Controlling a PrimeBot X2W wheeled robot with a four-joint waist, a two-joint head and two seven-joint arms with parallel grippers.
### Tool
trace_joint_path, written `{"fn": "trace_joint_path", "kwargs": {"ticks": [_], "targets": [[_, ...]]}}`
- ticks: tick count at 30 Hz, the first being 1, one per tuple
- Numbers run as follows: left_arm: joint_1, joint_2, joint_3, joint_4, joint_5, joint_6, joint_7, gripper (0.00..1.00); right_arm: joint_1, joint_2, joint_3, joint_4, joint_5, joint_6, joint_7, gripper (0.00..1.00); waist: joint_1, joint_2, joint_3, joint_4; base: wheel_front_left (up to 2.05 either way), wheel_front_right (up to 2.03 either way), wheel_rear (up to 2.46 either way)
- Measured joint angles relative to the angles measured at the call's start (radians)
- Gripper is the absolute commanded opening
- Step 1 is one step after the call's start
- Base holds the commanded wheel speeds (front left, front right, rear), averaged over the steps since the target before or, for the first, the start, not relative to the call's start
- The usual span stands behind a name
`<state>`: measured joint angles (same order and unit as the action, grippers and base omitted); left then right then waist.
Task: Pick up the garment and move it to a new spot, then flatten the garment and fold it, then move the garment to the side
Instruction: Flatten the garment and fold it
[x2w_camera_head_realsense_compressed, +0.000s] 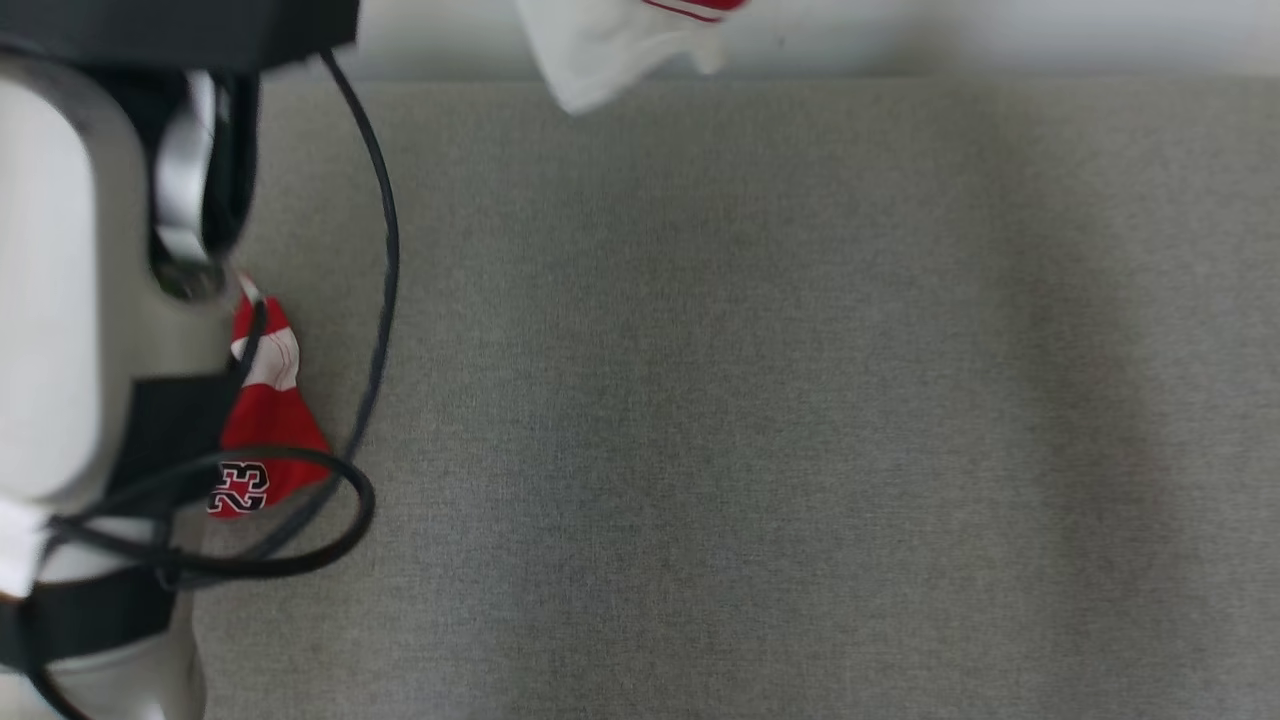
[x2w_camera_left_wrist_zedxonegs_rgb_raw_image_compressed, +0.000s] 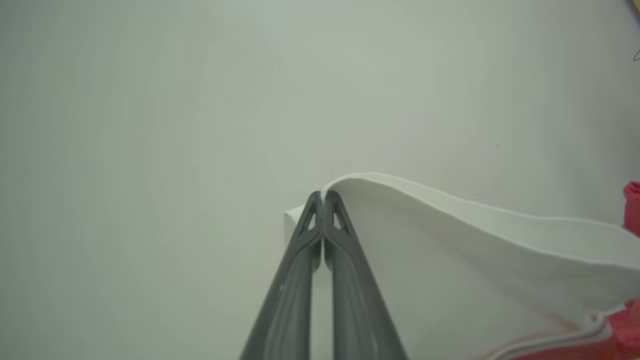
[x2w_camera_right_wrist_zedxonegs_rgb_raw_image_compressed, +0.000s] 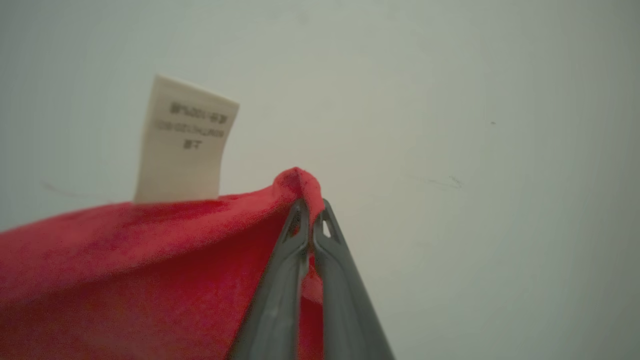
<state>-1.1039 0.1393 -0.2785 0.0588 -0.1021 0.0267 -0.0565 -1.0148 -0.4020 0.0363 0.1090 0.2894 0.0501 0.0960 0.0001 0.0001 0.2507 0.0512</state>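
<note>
The garment is red and white. In the head view another red garment with the number 23 on it lies on the table beside a pale forearm at the left, and a white part of the held garment hangs at the top edge. My left gripper is shut on the white hem of the garment, held up before a pale wall. My right gripper is shut on a pinched fold of the red fabric, where a white care label sticks up.
A grey fabric-covered table spreads across the head view below the lifted garment. A black cable loops off the forearm over the table's left side. A pale wall runs along the table's far edge.
</note>
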Motion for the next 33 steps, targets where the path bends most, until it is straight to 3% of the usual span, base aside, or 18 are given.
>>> {"fn": "trace_joint_path", "kwargs": {"ticks": [6, 11, 17, 24, 33], "targets": [[0.325, 0.045, -0.071, 0.134, 0.004, -0.045, -0.042, 0.00, 0.314, -0.011, -0.010, 0.110, 0.000, 0.003, -0.013, 0.00, 0.0002, 0.0002, 0.080, 0.013, 0.00, 0.00, 0.00], [0.582, 0.052, -0.081, 0.259, -0.011, -0.018, -0.086, 0.00, 0.479, 0.049, 0.018, 0.224, 0.007, 0.003, -0.045, 0.00, 0.0002, 0.0002, 0.122, 0.019, 0.00, 0.00, 0.00], [0.676, 0.044, -0.063, 0.326, -0.038, 0.009, -0.152, 0.00, 0.558, 0.094, 0.028, 0.284, 0.018, 0.003, -0.109, 0.00, -0.0002, 0.0001, 0.090, 0.022, 0.00, 0.00, 0.00], [0.819, 0.038, -0.027, 0.322, -0.060, 0.041, -0.174, 0.00, 0.639, 0.101, 0.035, 0.279, 0.015, 0.000, -0.169, 0.00, -0.0004, -0.0001, 0.000, 0.017, 0.00, 0.00, 0.00], [0.958, -0.010, -0.029, 0.305, -0.095, 0.053, -0.184, 0.00, 0.845, 0.120, 0.005, 0.241, 0.008, -0.063, -0.193, 0.00, -0.0004, -0.0002, -0.114, 0.012, 0.00, 0.00, 0.00]]}}
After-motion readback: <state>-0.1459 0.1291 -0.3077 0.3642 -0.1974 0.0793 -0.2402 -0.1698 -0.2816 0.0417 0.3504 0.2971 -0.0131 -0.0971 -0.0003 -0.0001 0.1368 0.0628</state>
